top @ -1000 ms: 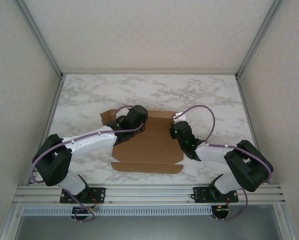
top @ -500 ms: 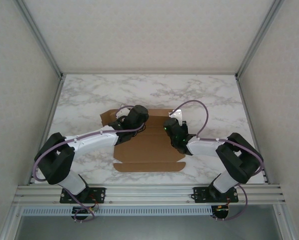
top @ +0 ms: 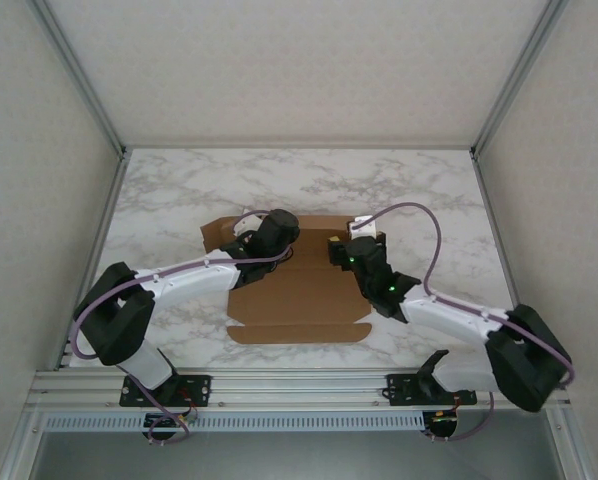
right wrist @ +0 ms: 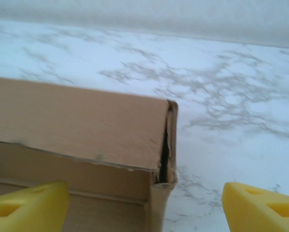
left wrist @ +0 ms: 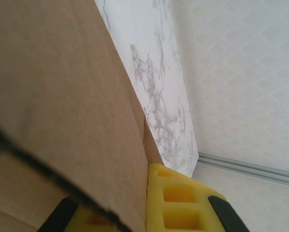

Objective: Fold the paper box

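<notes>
Box (top: 297, 296) on table (top: 179, 190), left gripper (left wrist: 135, 212) pinched shut on its raised far-left flap, right gripper (right wrist: 144, 203) spread wide, straddling far-right corner, not gripping.

Soft, even light fills the top view, bright and sharp, with only faint shadows on the table (top: 179, 190). In the left wrist view the paper box (left wrist: 62, 96) sits close and out of focus at left. The right wrist view is hazy, with a bluish cast.
</notes>
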You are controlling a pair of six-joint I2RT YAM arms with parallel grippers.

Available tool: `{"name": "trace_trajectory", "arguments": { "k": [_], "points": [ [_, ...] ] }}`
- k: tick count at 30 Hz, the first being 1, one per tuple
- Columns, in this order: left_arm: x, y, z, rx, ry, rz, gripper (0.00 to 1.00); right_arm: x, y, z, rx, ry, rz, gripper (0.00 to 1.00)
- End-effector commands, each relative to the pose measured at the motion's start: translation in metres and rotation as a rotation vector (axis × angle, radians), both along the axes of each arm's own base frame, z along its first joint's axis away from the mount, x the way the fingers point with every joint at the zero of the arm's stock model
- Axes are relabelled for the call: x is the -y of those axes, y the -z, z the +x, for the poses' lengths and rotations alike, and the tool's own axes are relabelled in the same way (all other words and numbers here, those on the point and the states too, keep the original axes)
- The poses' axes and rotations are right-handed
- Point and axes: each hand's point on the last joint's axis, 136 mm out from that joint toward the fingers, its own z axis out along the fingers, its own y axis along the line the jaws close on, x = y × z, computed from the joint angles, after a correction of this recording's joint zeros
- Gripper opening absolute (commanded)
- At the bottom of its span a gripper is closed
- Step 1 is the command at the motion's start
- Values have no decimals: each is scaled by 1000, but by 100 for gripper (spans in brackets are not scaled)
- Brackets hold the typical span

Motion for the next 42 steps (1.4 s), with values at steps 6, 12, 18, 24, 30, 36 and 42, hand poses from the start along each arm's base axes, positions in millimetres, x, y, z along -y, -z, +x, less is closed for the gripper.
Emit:
{"name": "trace_trajectory", "arguments": {
  "k": [6,12,18,24,30,36,42],
  "points": [
    [-20,68,-33,-194,74,215,17,-20,-24,-48,-88,-276,134,81],
    [-15,58,-34,-138,127,162,48,-26,-68,-59,-128,-289,311,67],
    [-10,23,-28,-36,187,119,70,-20,-88,-50,-198,-124,523,50],
    [-16,-3,-33,24,246,154,83,-25,-92,-50,-362,43,867,58],
    [-31,3,-50,12,318,178,90,-42,-78,-45,-473,136,1141,62],
    [-54,-24,-68,98,390,273,90,-71,-66,-36,-544,137,1224,67],
    [-99,-70,-90,231,379,321,87,-111,-53,-30,-600,106,1228,65]
  ]
}}
